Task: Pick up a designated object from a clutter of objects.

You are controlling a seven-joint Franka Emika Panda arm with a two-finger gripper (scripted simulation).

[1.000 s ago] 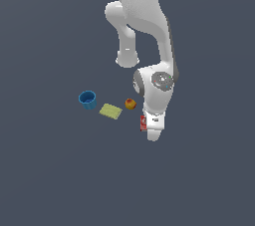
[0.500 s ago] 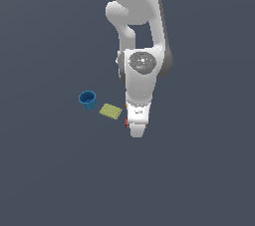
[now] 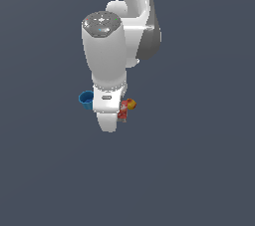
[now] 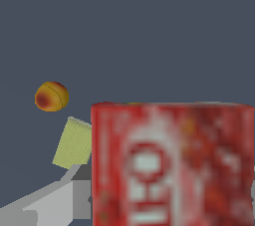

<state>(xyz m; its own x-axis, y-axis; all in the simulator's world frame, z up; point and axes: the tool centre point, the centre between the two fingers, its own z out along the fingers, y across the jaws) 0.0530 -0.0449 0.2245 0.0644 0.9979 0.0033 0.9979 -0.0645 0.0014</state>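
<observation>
Red box [image 4: 172, 165] fills wrist view | pad [image 4: 74, 144] touching edge | fruit [image 4: 51, 96] apart

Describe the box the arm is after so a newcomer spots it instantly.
Find the big white arm in the exterior view; the red box sits against its lower end, beside the round fruit. Unlike the fruit, blue cup and yellow-green pad, it is flat-faced, red, with white lettering.
</observation>
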